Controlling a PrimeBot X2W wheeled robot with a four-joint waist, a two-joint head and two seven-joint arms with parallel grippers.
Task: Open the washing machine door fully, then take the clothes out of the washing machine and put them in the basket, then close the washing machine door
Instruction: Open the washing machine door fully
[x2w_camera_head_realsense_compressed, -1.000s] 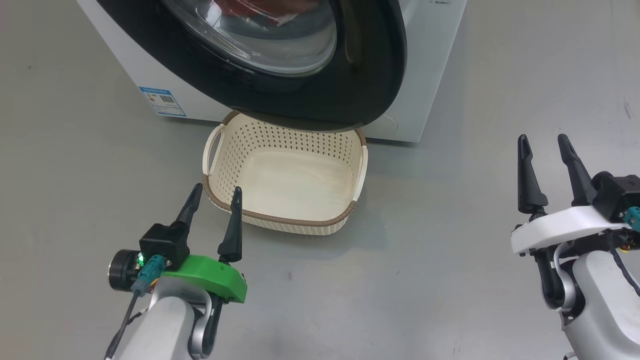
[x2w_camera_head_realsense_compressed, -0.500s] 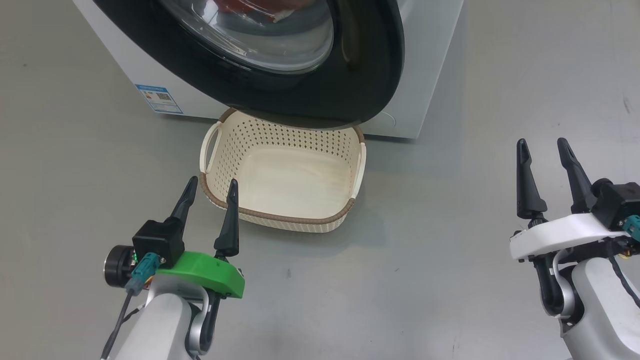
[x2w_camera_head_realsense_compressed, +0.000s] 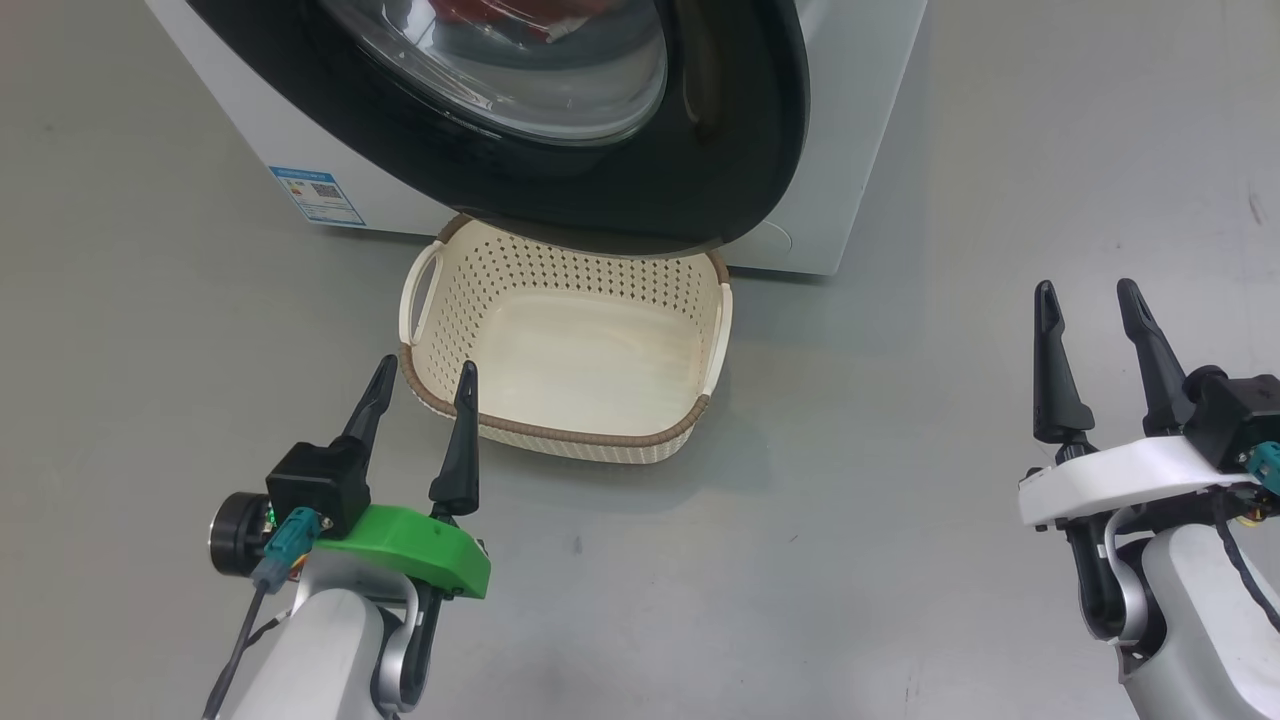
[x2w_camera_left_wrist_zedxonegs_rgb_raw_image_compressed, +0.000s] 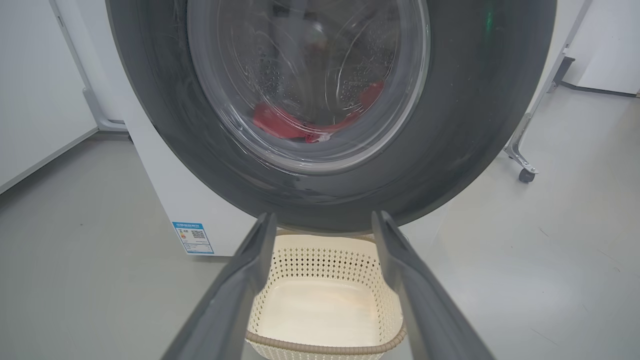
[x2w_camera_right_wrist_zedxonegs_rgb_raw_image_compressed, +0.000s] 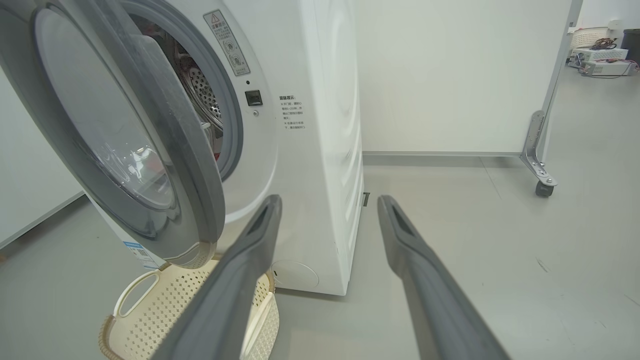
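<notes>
The white washing machine (x2w_camera_head_realsense_compressed: 860, 130) stands ahead with its black-rimmed door (x2w_camera_head_realsense_compressed: 730, 150) ajar, swung partly out over the cream basket (x2w_camera_head_realsense_compressed: 570, 440) on the floor. Red clothes (x2w_camera_left_wrist_zedxonegs_rgb_raw_image_compressed: 280, 122) lie in the drum behind the door's glass. In the right wrist view the door (x2w_camera_right_wrist_zedxonegs_rgb_raw_image_compressed: 165, 150) hangs partway out from the machine (x2w_camera_right_wrist_zedxonegs_rgb_raw_image_compressed: 325, 150), above the basket (x2w_camera_right_wrist_zedxonegs_rgb_raw_image_compressed: 150, 320). My left gripper (x2w_camera_head_realsense_compressed: 424, 378) is open and empty, just before the basket's near left corner. My right gripper (x2w_camera_head_realsense_compressed: 1088, 300) is open and empty, well right of the basket.
Grey floor surrounds the machine. A white partition wall on a caster foot (x2w_camera_right_wrist_zedxonegs_rgb_raw_image_compressed: 542, 182) stands to the machine's right. A blue sticker (x2w_camera_head_realsense_compressed: 315, 195) marks the machine's lower front.
The whole picture has shifted slightly, so the camera moved. Both grippers stay open and empty in about the same places.
</notes>
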